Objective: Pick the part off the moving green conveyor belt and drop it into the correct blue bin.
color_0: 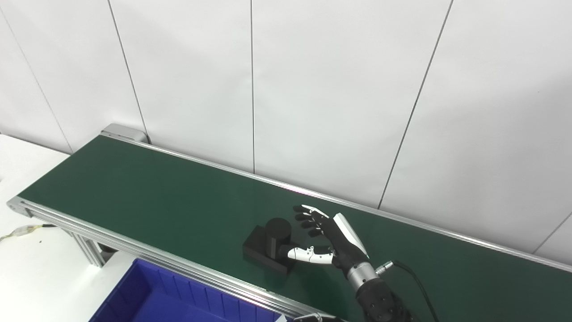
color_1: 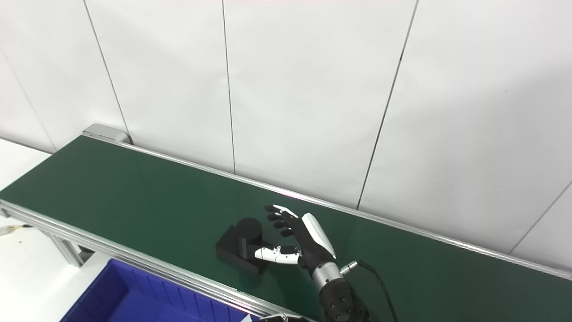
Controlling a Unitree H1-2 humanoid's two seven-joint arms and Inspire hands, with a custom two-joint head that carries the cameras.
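Observation:
A black part (color_0: 267, 243), a flat block with an upright cylinder on it, sits on the green conveyor belt (color_0: 156, 188) near its front rail. My right hand (color_0: 328, 237) is just right of the part, open with its fingers spread. The fingers stand to the right of the cylinder, and the white thumb reaches to its right side low at the block. The hand is not closed on the part. The part (color_1: 241, 243) and the hand (color_1: 299, 237) show the same way in the right eye view. My left hand is partly in view at the bottom edge.
A blue bin (color_0: 178, 299) stands below the belt's front rail (color_0: 134, 248) at the bottom left. A white wall runs right behind the belt. A white table surface (color_0: 40, 268) lies at the left. A black cable (color_0: 415, 281) trails from my right wrist.

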